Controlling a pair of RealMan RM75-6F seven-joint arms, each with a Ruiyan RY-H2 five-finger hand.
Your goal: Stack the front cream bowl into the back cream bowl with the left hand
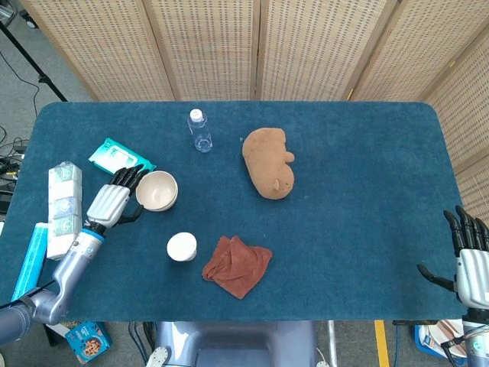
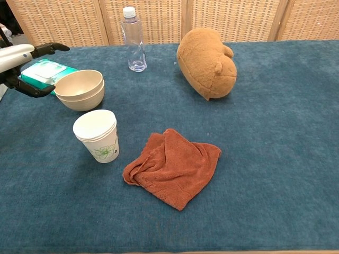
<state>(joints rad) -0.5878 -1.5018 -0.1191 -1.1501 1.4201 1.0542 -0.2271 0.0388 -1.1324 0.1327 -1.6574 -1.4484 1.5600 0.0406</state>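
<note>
Paper cup (image 2: 97, 135) near stacked bowls (image 2: 80, 89); wipes pack (image 2: 46, 70) just behind

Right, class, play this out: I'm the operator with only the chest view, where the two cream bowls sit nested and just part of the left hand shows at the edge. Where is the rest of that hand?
Observer: The head view shows the whole left hand just left of the nested cream bowls, fingers spread, holding nothing.
Operator: And the right hand? I can't see it at all.
Observer: The right hand is open, beyond the right edge of the table near its front corner.
Operator: Anything left of the left hand that I might hit?
Observer: Yes, a stack of tissue packs lies along the left edge, with a long blue pack beside it.
</note>
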